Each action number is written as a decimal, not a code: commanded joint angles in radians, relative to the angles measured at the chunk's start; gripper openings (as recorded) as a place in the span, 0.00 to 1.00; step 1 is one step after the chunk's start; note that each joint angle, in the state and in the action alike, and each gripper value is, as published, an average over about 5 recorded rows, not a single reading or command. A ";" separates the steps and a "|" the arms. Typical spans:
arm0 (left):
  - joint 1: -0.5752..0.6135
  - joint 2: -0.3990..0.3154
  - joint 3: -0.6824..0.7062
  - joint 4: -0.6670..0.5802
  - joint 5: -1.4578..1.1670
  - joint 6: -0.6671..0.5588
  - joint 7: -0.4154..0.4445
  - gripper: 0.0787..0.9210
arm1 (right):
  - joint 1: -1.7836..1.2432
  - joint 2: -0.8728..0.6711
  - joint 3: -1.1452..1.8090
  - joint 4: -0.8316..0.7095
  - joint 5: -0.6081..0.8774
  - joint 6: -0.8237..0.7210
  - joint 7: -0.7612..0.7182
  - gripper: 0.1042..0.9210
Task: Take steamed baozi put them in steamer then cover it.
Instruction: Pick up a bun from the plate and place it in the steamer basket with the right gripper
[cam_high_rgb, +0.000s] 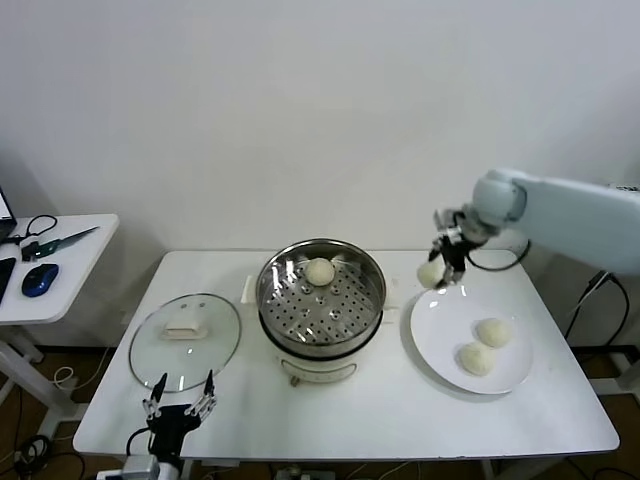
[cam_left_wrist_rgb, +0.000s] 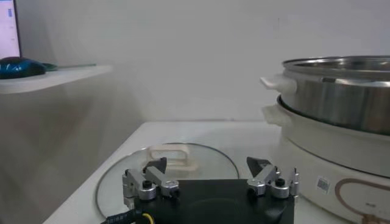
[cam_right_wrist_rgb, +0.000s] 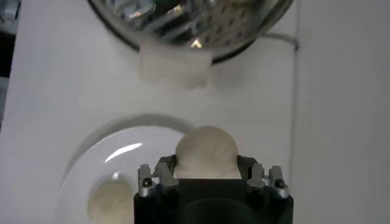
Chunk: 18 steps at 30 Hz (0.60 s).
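The steel steamer (cam_high_rgb: 321, 300) stands mid-table with one baozi (cam_high_rgb: 319, 271) on its perforated tray at the back. My right gripper (cam_high_rgb: 437, 270) hangs above the far edge of the white plate (cam_high_rgb: 440, 325), shut on a cream baozi (cam_right_wrist_rgb: 205, 152). Two more baozi (cam_high_rgb: 493, 332) (cam_high_rgb: 476, 358) lie on the plate. In the right wrist view the steamer's rim (cam_right_wrist_rgb: 183, 24) and side handle (cam_right_wrist_rgb: 175, 68) show beyond the held bun. My left gripper (cam_high_rgb: 180, 395) sits open near the table's front edge, just in front of the glass lid (cam_high_rgb: 185, 335).
A side table (cam_high_rgb: 50, 265) on the left carries a blue mouse (cam_high_rgb: 38, 279) and cables. The lid's white handle (cam_left_wrist_rgb: 171, 155) lies just beyond the left fingers (cam_left_wrist_rgb: 155, 167). The steamer's white base (cam_left_wrist_rgb: 329, 158) stands beside the left gripper.
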 joint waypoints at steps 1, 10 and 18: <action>-0.002 0.000 0.002 -0.003 -0.001 0.000 0.000 0.88 | 0.183 0.233 0.047 0.138 0.327 -0.116 0.087 0.69; -0.001 -0.020 -0.003 -0.025 0.004 0.000 0.002 0.88 | -0.091 0.456 0.091 0.047 0.281 -0.194 0.213 0.69; -0.007 -0.032 -0.007 -0.024 0.003 0.001 0.003 0.88 | -0.244 0.502 0.066 -0.048 0.164 -0.209 0.244 0.69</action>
